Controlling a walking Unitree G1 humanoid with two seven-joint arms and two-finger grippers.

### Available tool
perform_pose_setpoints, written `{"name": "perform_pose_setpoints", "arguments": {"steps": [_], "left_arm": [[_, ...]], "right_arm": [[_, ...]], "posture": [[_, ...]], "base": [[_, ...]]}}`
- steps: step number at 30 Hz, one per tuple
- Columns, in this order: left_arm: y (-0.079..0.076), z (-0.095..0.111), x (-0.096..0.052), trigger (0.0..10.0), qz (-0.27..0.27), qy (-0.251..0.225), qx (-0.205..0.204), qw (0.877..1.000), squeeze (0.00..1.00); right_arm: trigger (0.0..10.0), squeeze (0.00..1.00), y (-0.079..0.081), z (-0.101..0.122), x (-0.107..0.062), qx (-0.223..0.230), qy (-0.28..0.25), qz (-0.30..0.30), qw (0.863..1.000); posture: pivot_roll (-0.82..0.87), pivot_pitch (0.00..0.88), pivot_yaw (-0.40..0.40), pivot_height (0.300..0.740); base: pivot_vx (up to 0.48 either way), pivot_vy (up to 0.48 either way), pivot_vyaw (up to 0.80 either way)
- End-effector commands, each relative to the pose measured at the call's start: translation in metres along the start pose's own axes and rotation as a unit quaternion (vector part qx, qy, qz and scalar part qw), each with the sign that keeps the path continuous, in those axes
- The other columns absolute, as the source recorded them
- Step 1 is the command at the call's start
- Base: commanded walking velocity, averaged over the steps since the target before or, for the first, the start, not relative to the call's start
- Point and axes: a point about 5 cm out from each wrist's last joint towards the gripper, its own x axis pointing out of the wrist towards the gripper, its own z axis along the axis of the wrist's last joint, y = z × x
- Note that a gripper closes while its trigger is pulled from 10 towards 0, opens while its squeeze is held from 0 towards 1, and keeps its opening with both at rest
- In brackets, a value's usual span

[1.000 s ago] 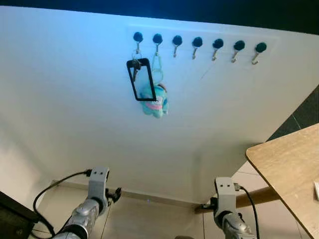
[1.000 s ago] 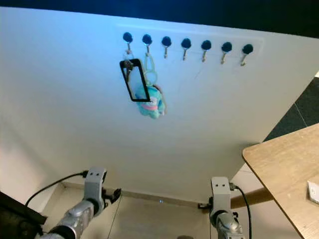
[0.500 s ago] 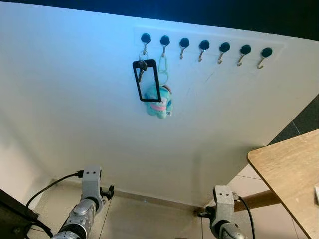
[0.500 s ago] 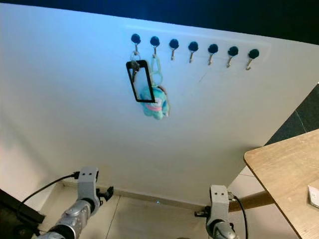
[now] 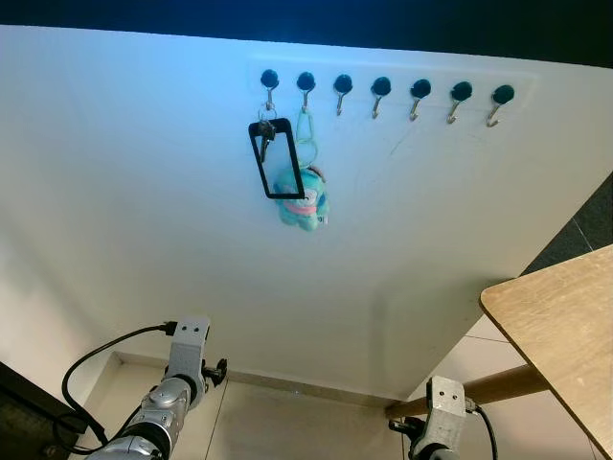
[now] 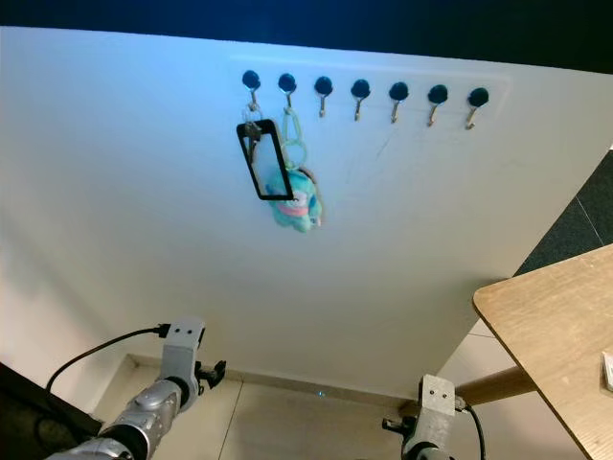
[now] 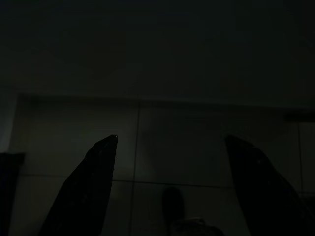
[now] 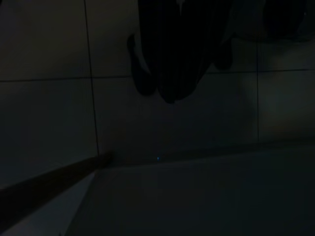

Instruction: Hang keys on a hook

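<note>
A row of several black-knobbed hooks (image 5: 381,86) runs along the white wall. The keys with a black rectangular tag (image 5: 276,161) hang from the leftmost hook (image 5: 269,79). A teal plush keychain (image 5: 305,203) hangs from the hook beside it, partly behind the tag. Both arms are down near the floor, far below the hooks. My left arm (image 5: 178,381) is at the lower left, and my left gripper (image 7: 171,137) is open and empty over the floor tiles. My right arm (image 5: 443,414) is at the lower right. My right gripper (image 8: 170,97) appears as one dark shape, fingers together.
A wooden table (image 5: 560,326) juts in at the right, its leg (image 5: 498,385) slanting towards the wall. A dark object (image 5: 17,422) sits at the bottom left, by my left arm's black cable (image 5: 91,359). The other hooks to the right are bare.
The camera has shifted a little. My right arm has sunk lower in the picture. The keys and the plush hang as before.
</note>
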Motion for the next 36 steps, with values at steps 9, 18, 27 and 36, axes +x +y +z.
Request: {"name": "perform_pose_setpoints", "arguments": {"steps": [9,18,27,36], "left_arm": [[-0.007,-0.006,0.000,10.0,-0.011,0.013,-0.015,1.000,0.00],[-0.008,-0.006,0.000,10.0,-0.013,0.015,-0.027,0.999,0.00],[-0.013,-0.002,0.002,10.0,-0.015,0.005,-0.043,0.999,0.00],[-0.018,0.005,0.005,10.0,-0.020,0.001,-0.035,0.999,0.00]], "right_arm": [[10.0,0.00,-0.004,-0.003,-0.001,-0.001,0.012,0.000,1.000],[10.0,0.00,-0.003,-0.004,0.000,0.006,0.019,0.007,1.000],[10.0,0.00,-0.002,0.003,0.003,-0.006,0.020,0.008,1.000],[10.0,0.00,-0.001,0.012,0.006,-0.016,0.013,0.012,1.000]], "posture": [[0.02,0.000,0.008,0.740],[0.02,0.000,0.006,0.740],[0.01,0.000,-0.015,0.740],[-0.01,0.000,-0.004,0.740]], "base": [[0.000,0.000,0.00],[0.000,0.000,0.00],[0.000,0.000,0.00],[0.000,0.000,0.00]]}}
